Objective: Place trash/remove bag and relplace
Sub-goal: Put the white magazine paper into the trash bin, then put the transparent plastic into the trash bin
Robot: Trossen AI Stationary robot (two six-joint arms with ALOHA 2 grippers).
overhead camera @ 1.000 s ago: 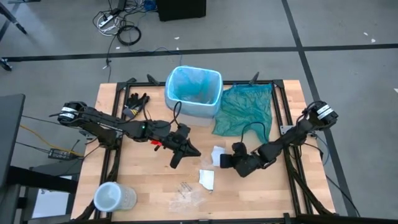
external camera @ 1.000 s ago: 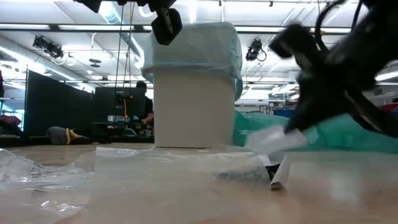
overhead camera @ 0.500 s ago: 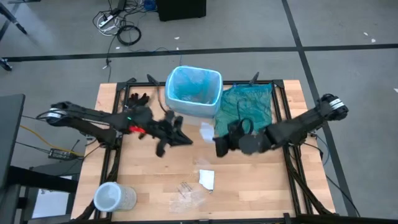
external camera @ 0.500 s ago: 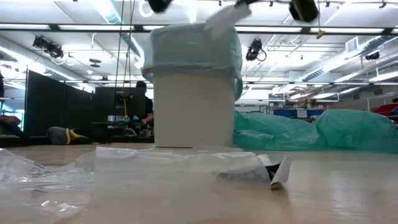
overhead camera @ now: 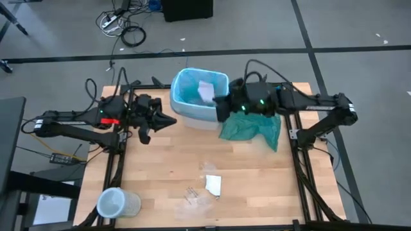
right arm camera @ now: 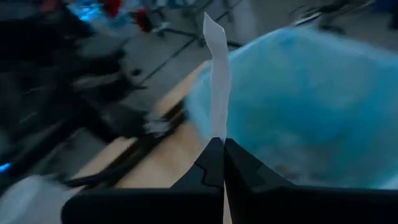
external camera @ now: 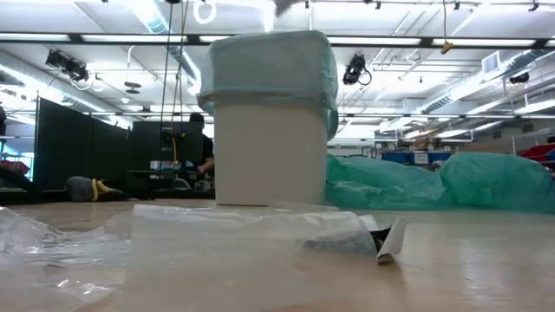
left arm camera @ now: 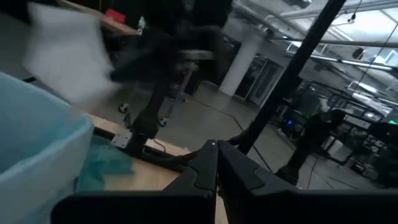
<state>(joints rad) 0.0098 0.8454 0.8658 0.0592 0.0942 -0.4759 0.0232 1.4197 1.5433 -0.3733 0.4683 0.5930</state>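
The white paper scrap (overhead camera: pixel 205 90), one piece of the trash, now hangs over the open mouth of the bin (overhead camera: pixel 182 107), pinched between the closed fingers of the right tool (overhead camera: pixel 219 106), which sits at the bin's rim on the side nearest the teal-green bag (overhead camera: pixel 249 126). The right wrist view shows the strip (right arm camera: pixel 217 74) standing straight up out of the clamped fingertips, with the light-blue bag (right arm camera: pixel 311 106) lining the bin just beyond. A second ago this scrap was down at the desk (overhead camera: pixel 257 186), well away from the bin; it has been lifted and carried across, so this piece looks ready to be released.

The left tool (overhead camera: pixel 168 120) has drawn back to the bin's opposite side, fingers closed with nothing visible between them.

More trash remains well apart from the bin: a white piece (overhead camera: pixel 213 185) and clear plastic bits (overhead camera: pixel 192 199). Removing and replacing the liner is not yet begun.
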